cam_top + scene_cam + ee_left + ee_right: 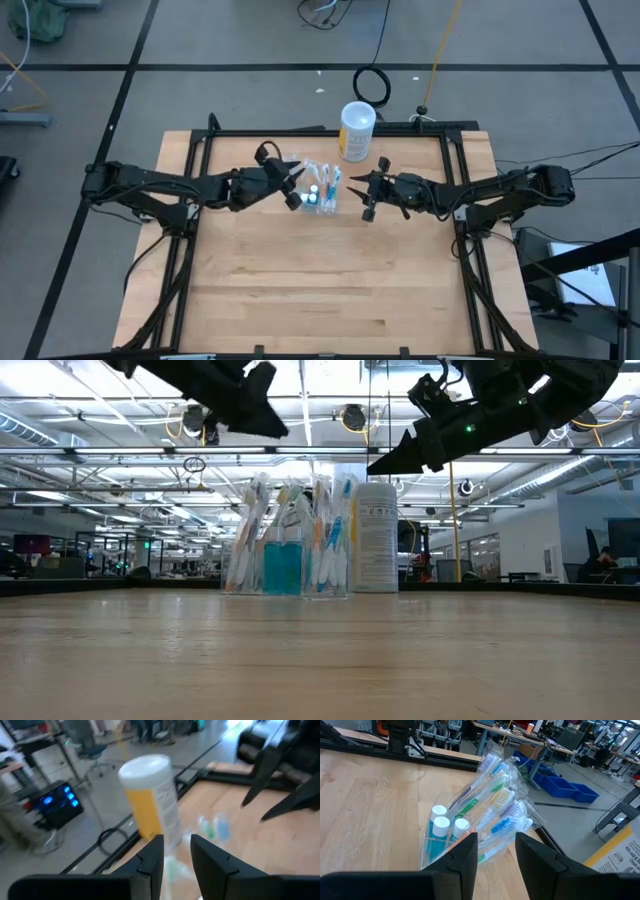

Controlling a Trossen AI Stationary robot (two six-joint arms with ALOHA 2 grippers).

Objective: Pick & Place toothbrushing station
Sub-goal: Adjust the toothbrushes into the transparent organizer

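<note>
Grey floor crossed by dark tape lines is surrounding a pale wooden tabletop (330, 290), and beyond its far edge an open workshop with benches and blue bins is showing. Toward the far middle of that tabletop the toothbrushing station is standing: a clear plastic holder (432, 837) carrying wrapped toothbrushes (495, 795) that are fanning upward with white, green, blue and yellowish heads, and teal tubes with white caps (442, 827) sitting upright in its near compartment. Just beyond it, toward the far right, a taller white canister with a yellowish label (356, 131) is standing apart from it. The left gripper (295, 186) is hovering just left of the holder, above the tabletop, its fingers (152, 857) standing partly apart with nothing between them. The right gripper (368, 192) is hanging just right of the holder, also off the surface, its fingers (465, 857) parted in a moderate gap and gripping nothing. The station is likely light and top-heavy, since the brushes are leaning loosely and their film wrappers look slippery; a pull on a brush would probably just slide it out. The stiff clear wall low on the holder seems the safer place to take hold, squeezed gently, as thin plastic may flex or slip.
</note>
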